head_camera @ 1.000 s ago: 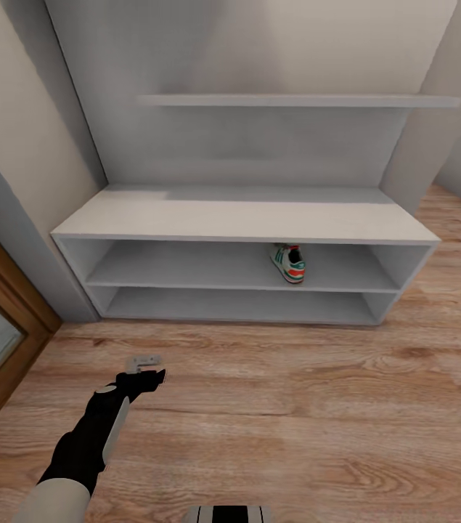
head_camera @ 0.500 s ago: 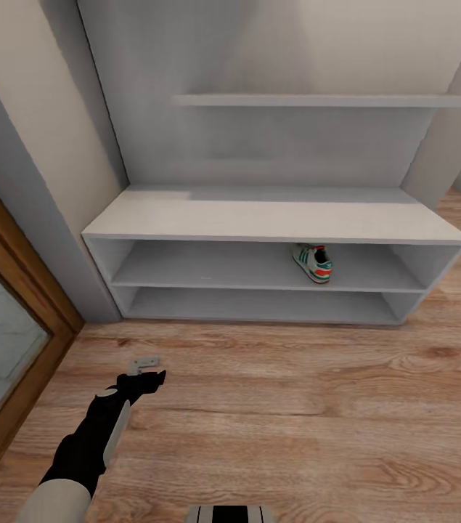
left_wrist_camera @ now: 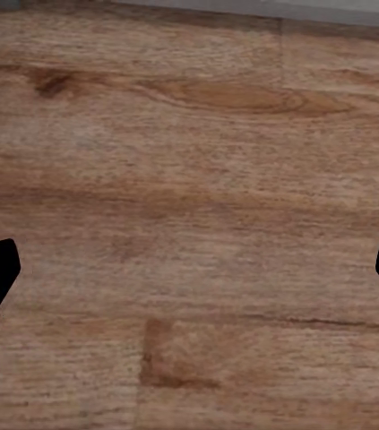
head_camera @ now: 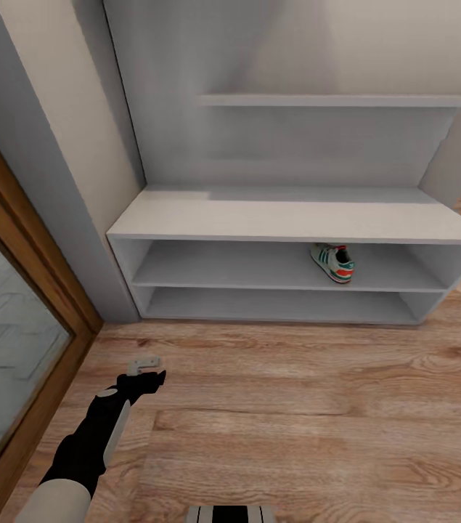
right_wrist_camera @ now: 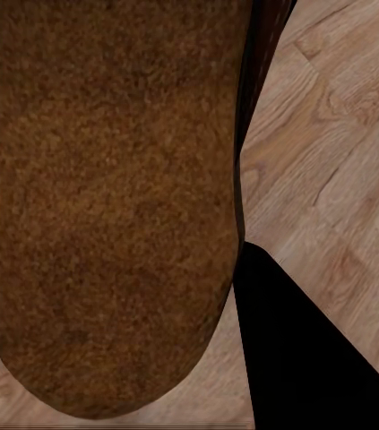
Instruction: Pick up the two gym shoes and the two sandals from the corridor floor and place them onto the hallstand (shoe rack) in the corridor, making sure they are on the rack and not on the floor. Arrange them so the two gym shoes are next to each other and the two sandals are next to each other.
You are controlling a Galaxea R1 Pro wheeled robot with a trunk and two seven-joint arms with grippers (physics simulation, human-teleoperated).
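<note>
**Camera swung left, rack drifts right**

Since a second ago my whole head view has shifted, so the hallstand (head_camera: 288,221) sits further right and more of the wooden door frame (head_camera: 27,240) shows at the left; my left arm holds the same spot in the view; the things themselves have not moved. I count one gym shoe (head_camera: 333,262), on the upper open shelf under the bench top, right of centre; one sandal (right_wrist_camera: 108,206), seen close up in my right wrist view, its brown sole lying between the right jaws with one dark finger (right_wrist_camera: 305,358) just beside its edge, so they appear to pinch it. The left gripper (head_camera: 145,370) hangs over bare corridor floor (head_camera: 317,414); its jaws are spread wide with only planks between them.
</note>
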